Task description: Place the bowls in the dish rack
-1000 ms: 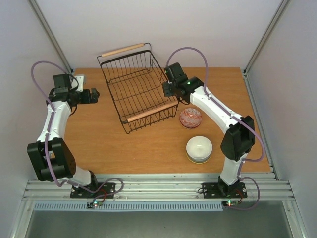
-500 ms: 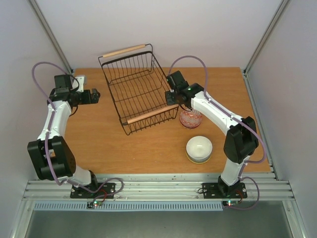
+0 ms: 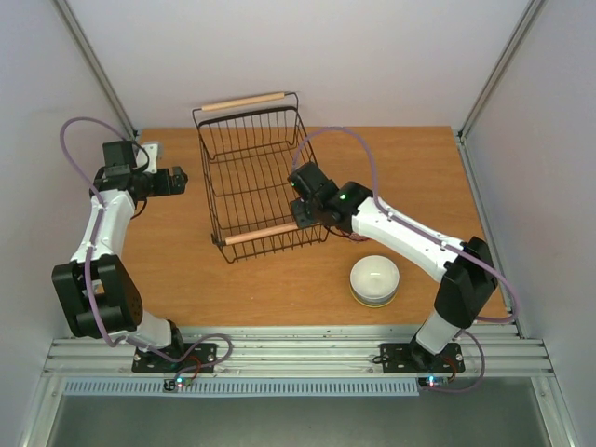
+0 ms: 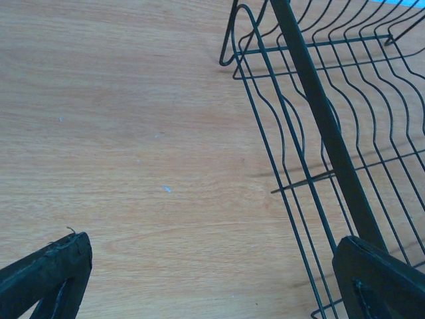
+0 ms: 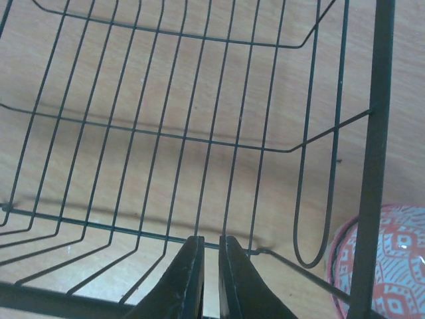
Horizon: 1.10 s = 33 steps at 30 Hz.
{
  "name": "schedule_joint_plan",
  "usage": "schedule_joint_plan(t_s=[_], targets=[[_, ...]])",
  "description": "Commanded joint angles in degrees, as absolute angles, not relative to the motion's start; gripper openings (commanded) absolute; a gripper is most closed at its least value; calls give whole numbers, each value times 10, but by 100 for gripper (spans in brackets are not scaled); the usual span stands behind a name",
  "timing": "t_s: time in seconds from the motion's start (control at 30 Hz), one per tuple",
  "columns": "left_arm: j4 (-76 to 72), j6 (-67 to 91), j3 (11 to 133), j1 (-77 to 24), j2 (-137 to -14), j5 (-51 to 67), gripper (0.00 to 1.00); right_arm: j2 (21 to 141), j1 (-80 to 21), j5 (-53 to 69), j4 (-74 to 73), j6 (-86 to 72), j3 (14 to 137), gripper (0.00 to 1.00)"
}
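The dish rack [image 3: 264, 234], a black wire basket with two wooden handles, stands at the back middle of the table and holds no bowls. My right gripper [image 3: 300, 200] reaches over its right wall into the basket. In the right wrist view the right gripper [image 5: 207, 239] is closed to a thin slit on the rack's wires [image 5: 265, 146]. A red patterned bowl [image 5: 392, 266] sits just outside that wall and is mostly hidden under the arm from above. A white bowl [image 3: 374, 277] rests on another bowl near the front right. My left gripper [image 3: 179, 177] hangs open left of the rack.
In the left wrist view the rack's rim bar [image 4: 319, 113] runs past the right fingertip [image 4: 372, 272], with bare wood between the open fingers. White walls close the table on three sides. The arm bases sit on the metal rail at the near edge.
My right gripper has swung left and nearer, closing further, and the rack has slid and turned with it. The arm now covers the red bowl. The left arm has not moved.
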<state>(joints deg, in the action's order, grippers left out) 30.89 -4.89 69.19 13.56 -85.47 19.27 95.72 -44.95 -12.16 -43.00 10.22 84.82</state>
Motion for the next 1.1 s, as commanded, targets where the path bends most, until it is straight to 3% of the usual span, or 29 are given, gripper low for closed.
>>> schedule_joint_plan(t_s=[0.0,0.3,0.87,1.07], targets=[[280,-46,681,141,-852,182,99,931,-488,-160,-476,71,813,10],[266,-39,673,141,-837,166,99,901,-544,-187,-494,19,747,10],[255,-39,662,141,-831,161,99,905,-630,-184,-481,-26,744,11],[259,-45,660,140,-828,181,99,867,-630,-193,-452,32,765,20]])
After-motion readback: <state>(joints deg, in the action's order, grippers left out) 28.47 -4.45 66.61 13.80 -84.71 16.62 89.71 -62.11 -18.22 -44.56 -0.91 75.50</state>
